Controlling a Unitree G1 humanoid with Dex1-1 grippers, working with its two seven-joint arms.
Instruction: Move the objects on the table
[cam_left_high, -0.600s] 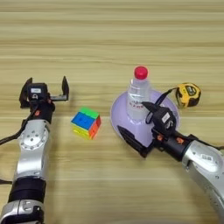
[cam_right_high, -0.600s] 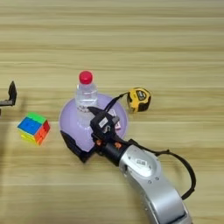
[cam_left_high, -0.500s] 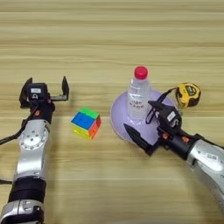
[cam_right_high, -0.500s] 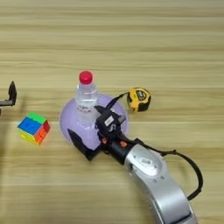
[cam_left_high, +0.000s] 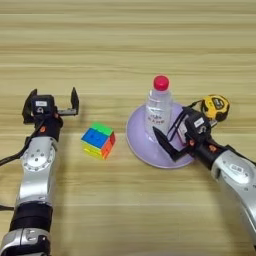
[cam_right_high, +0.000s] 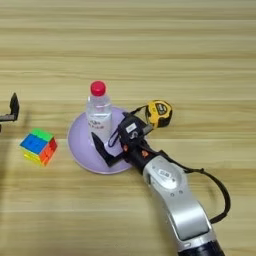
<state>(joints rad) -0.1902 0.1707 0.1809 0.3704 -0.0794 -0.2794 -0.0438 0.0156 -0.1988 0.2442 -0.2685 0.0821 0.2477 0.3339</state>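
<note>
A clear plastic bottle with a red cap stands upright on the lilac plate. My right gripper is open over the plate's right part, close beside the bottle's base and holding nothing. One of its fingers reaches toward the bottle's foot. The yellow-black tape measure lies just behind that gripper, off the plate's right rim. A multicoloured puzzle cube sits on the table left of the plate. My left gripper is open at the far left, apart from the cube.
Both forearms lie across the near part of the table: the left one along the left side, the right one coming in from the lower right with a black cable looping beside it.
My right gripper has drawn a little to the right across the plate, away from its front left rim. The bottle, cube, tape measure and left arm have stayed where they were.
</note>
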